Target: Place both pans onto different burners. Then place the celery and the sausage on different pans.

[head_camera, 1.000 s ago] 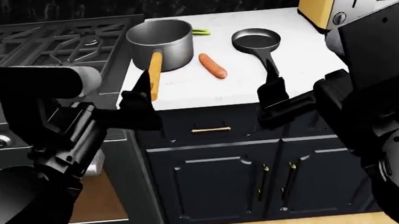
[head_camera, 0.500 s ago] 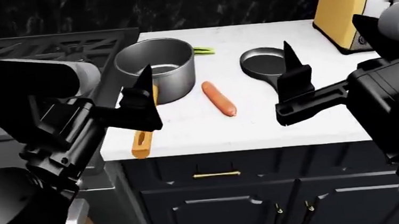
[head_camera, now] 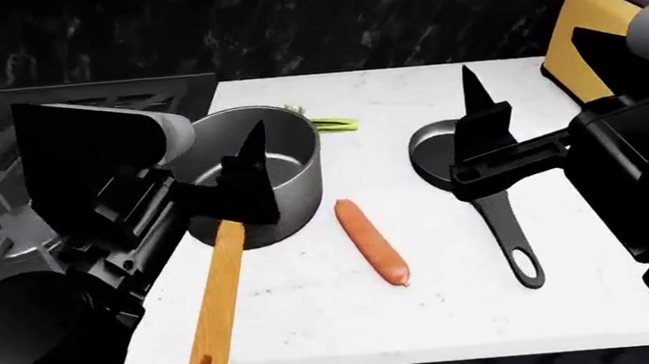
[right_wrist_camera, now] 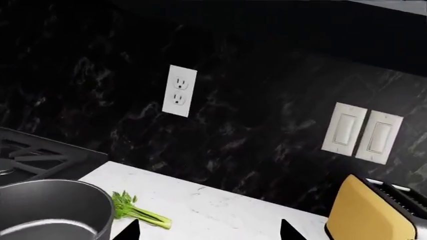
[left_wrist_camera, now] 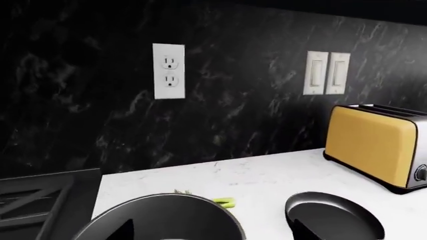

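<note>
Both pans sit on the white counter point(head_camera: 451, 311), neither on a burner point(head_camera: 25, 214). The saucepan point(head_camera: 271, 164) stands at the counter's left edge beside the stove, its wooden handle point(head_camera: 217, 312) pointing toward the robot. The frying pan point(head_camera: 432, 152) lies to the right, partly hidden by the right gripper point(head_camera: 478, 148), its dark handle point(head_camera: 509, 241) also running toward the robot. The sausage point(head_camera: 373, 241) lies between the two pans, touching neither. The celery point(head_camera: 326, 123) lies just behind the saucepan, near the black wall. The left gripper point(head_camera: 244, 184) hovers over the saucepan's near side; both grippers hold nothing, and the wrist views show each pair of fingertips spread apart. A yellow toaster point(left_wrist_camera: 373, 145) stands at the counter's far right
</note>
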{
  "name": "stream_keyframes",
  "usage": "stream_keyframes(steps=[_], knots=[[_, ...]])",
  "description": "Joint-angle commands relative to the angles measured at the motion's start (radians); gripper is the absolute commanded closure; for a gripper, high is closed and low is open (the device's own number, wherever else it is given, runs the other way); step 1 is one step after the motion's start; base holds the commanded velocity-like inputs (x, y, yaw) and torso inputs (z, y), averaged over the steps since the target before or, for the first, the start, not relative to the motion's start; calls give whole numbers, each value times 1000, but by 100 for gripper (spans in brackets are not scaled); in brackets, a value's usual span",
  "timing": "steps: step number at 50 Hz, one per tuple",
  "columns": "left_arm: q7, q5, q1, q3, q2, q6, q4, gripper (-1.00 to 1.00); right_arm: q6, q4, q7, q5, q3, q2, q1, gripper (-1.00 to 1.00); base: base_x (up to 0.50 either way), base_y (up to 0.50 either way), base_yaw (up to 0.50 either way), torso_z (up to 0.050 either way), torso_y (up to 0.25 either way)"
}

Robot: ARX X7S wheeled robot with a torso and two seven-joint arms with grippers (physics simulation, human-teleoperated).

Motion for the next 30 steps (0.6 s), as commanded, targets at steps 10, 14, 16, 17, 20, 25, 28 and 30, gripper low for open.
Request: stream_keyframes(steps=[10,14,16,17,20,25,28,30], knots=[[-45,-53,9,3,-23,18,-1,-100,-78,55,105,56,-44,34,-84,-100,182,0,0,0,1],[-43,-49,10,10,-26,30,-8,-100,-52,101,169,8,-95,53,-69,-100,0,0,0,0,0],[-39,-44,12,13,-29,38,-12,-100,-62,138,185,17,-108,57,-65,-100,0,0,0,0,0],[-36,-33,15,14,-30,47,-21,-100,-86,169,197,46,-108,58,-73,-100,0,0,0,0,0],[-32,-23,18,13,-34,60,-33,-100,-104,225,197,83,-126,55,-60,-100,0,0,0,0,0],[-31,-27,21,10,-37,74,-37,-100,-97,310,124,79,-137,37,-57,-100,0,0,0,0,0],[-24,-10,15,20,-41,87,-46,-100,-81,348,52,28,-125,37,-67,-100,0,0,0,0,0],[-26,-12,12,20,-41,89,-47,-100,-71,355,-35,-38,-102,31,-84,-100,0,0,0,0,0]])
